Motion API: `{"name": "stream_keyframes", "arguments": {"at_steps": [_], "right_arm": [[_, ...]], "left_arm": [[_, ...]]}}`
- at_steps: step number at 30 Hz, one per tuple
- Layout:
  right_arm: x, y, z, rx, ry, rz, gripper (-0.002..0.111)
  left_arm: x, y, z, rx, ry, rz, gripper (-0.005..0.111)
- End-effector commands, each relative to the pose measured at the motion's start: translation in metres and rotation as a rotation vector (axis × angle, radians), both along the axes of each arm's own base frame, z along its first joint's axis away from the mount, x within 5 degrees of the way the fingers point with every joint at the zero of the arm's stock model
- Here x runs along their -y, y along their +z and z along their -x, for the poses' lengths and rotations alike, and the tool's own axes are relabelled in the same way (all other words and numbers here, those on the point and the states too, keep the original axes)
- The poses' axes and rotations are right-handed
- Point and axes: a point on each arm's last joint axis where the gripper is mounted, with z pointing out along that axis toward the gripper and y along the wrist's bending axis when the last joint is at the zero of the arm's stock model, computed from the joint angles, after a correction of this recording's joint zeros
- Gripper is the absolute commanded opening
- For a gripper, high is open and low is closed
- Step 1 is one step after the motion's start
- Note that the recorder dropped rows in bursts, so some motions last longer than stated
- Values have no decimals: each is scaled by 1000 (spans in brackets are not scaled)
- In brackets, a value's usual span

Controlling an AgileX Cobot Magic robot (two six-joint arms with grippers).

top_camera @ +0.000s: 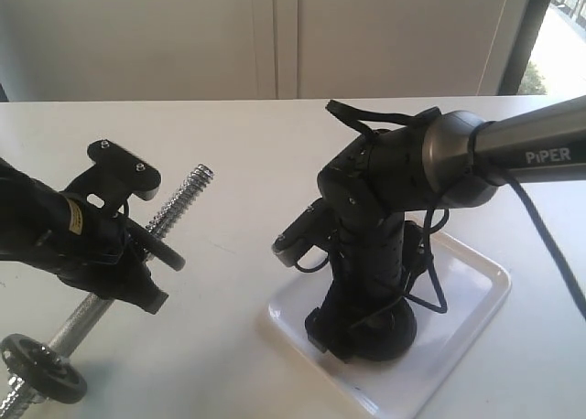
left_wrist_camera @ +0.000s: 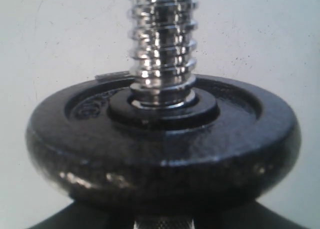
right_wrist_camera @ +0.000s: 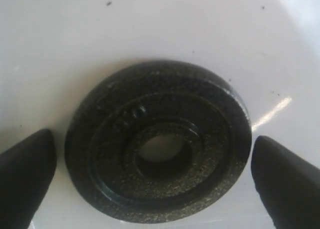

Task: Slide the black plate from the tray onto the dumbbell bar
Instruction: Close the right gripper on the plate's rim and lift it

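Note:
The black plate [right_wrist_camera: 157, 141] lies flat on the white tray [right_wrist_camera: 60, 34], hub and hole facing up. My right gripper [right_wrist_camera: 157, 184] is open, with one fingertip [right_wrist_camera: 25, 181] on each side of the plate and a small gap to its rim. In the exterior view that gripper [top_camera: 362, 337] points down into the tray [top_camera: 481, 286] and hides the plate. My left gripper [top_camera: 128, 286] is shut on the dumbbell bar [top_camera: 179, 199], holding it slanted above the table. A black disc [left_wrist_camera: 160, 144] sits on the bar below its threaded end [left_wrist_camera: 162, 39].
The black disc [top_camera: 41, 369] on the bar sits near the bar's lower end at the bottom left. The right arm [top_camera: 513, 149] reaches in from the right. The white table [top_camera: 247, 145] runs back to a pale wall.

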Motion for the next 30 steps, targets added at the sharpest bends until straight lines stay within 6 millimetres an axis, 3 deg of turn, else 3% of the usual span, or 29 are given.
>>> {"name": "stream_keyframes", "arguments": {"at_steps": [1, 17, 22, 26, 28, 29, 30], "right_arm": [[4, -14, 1, -22, 20, 41, 104], [16, -16, -7, -104, -15, -66, 104], [21, -35, -1, -137, -8, -45, 104], [22, -39, 2, -181, -17, -18, 102], [23, -39, 4, -195, -24, -7, 89], [24, -39, 4, -198, -33, -4, 74], [24, -39, 4, -196, -69, -3, 47]], "left_arm": [[7, 27, -6, 151, -21, 106, 0], [7, 27, -6, 151, -20, 107, 0], [7, 27, -6, 151, -20, 107, 0], [7, 27, -6, 150, -19, 108, 0], [7, 27, -6, 150, -19, 108, 0], [7, 27, -6, 150, -19, 108, 0], [7, 27, -6, 150, -19, 108, 0]]}}
